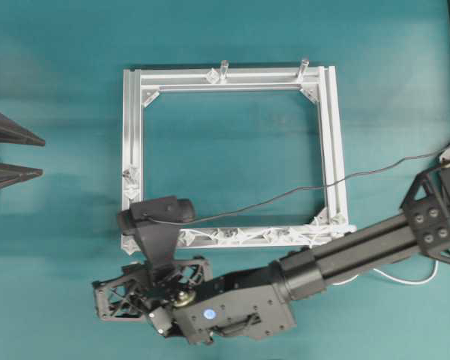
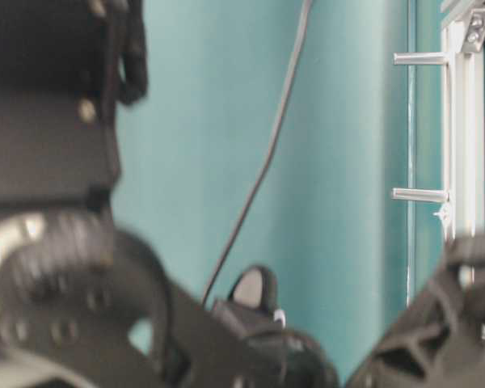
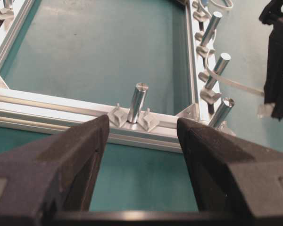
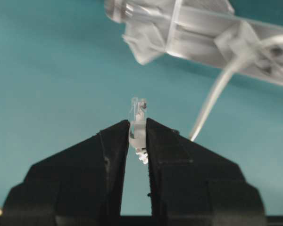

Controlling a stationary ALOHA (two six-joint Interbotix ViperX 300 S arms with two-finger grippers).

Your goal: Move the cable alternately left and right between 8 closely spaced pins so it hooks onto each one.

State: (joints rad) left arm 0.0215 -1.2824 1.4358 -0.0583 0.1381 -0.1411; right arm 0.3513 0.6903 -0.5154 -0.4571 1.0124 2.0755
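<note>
The silver frame (image 1: pixel 331 135) carries the pins (image 1: pixel 229 236), upright silver posts along its near rail, which also show in the left wrist view (image 3: pixel 208 95). The white cable (image 3: pixel 240 87) runs from that rail to my right gripper (image 4: pixel 138 123), which is shut on the cable's clear plug (image 4: pixel 139 106). A slack loop of cable (image 1: pixel 409 280) lies by the right arm. In the overhead view the right fingertips are hidden under the wrist camera (image 1: pixel 159 211), near the frame's front left corner. My left gripper (image 1: pixel 43 157) stands open at the far left, nothing between its fingers (image 3: pixel 80 150).
A dark grey robot wire (image 1: pixel 285 196) crosses the frame to the wrist camera. Slim silver posts (image 1: pixel 224 69) stand on the far rail, another (image 3: pixel 137 101) on the left rail. The right arm (image 1: pixel 345 259) lies along the frame's front. The table-level view is mostly blocked by blurred arm parts (image 2: pixel 56 267).
</note>
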